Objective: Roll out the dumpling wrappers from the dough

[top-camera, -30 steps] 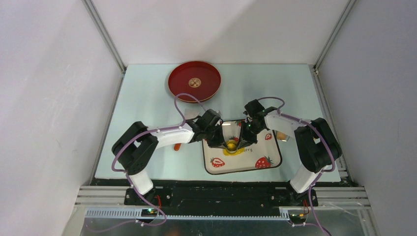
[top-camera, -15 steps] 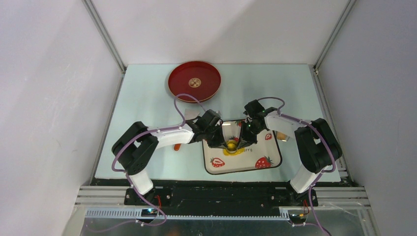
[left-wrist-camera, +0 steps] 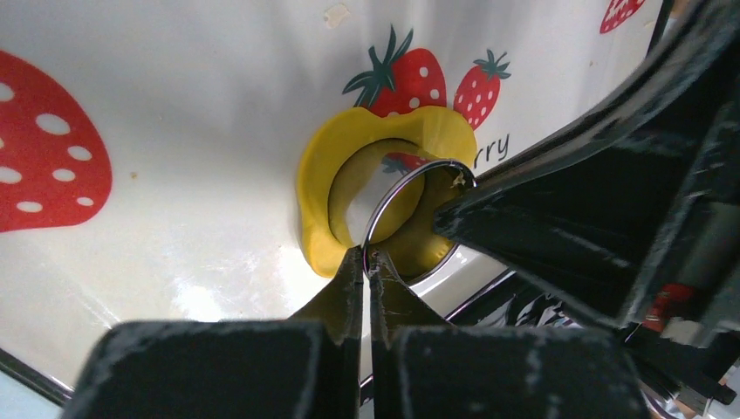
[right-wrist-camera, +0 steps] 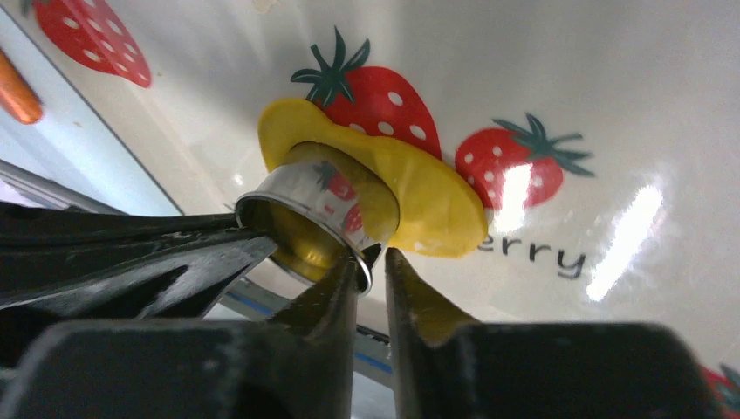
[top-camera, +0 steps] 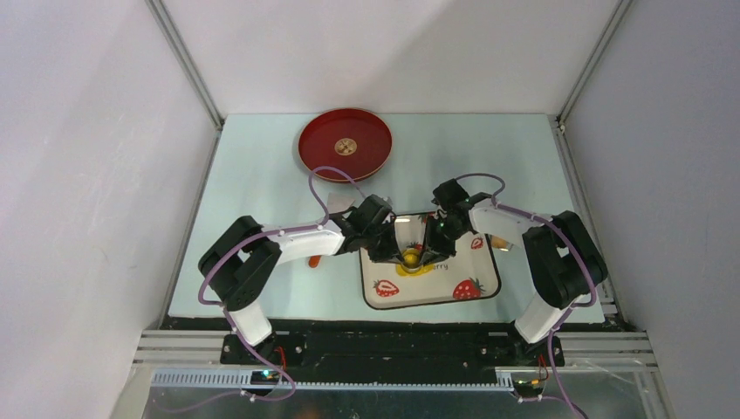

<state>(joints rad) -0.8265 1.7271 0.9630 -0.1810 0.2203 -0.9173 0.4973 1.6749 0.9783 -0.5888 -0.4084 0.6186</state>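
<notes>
On the tray (left-wrist-camera: pixel 174 131), left fingers (left-wrist-camera: pixel 343 298) pinch a metal ring (right-wrist-camera: pixel 297 197) half-hiding the dough (right-wrist-camera: pixel 429 202); right fingers (right-wrist-camera: pixel 421 298) barely parted.

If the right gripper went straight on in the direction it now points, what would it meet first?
The metal ring, whose rim lies right at the tips of the right gripper. Just behind it come the dough and the strawberry tray; depth there is hard to judge.
</notes>
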